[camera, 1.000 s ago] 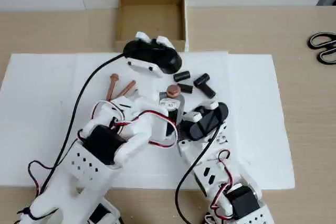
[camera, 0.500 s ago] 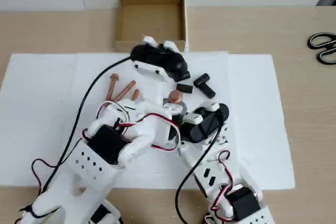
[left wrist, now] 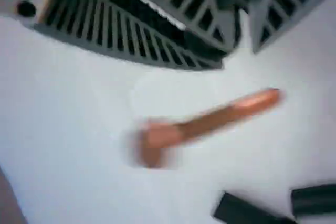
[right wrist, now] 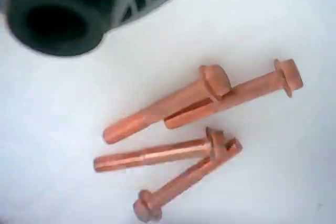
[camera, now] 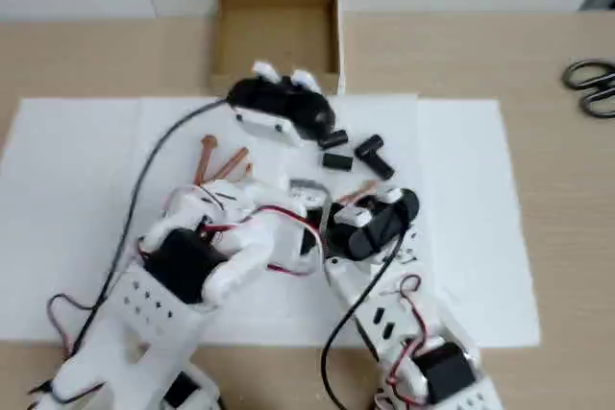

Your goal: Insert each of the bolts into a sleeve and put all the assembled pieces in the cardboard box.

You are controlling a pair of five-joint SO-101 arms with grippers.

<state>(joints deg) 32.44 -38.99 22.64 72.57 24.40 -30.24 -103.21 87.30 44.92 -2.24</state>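
Risk lay mainly with the loose bolt (left wrist: pixel 205 123). It rested flat on the white paper (camera: pixel 77 189), well short of the cardboard box (camera: pixel 277 37), under my left gripper (left wrist: pixel 239 51), whose jaws stood apart with nothing between them. A careless closing could, I judged, roll it toward the spare sleeves (left wrist: pixel 247 211) near it. My right gripper (right wrist: pixel 68 17) was clamped on a sleeve (right wrist: pixel 50 22), also well apart from the box. If that sleeve were tilted, the bolt could jam at its mouth. Four more bolts (right wrist: pixel 157 153) lay on the paper.
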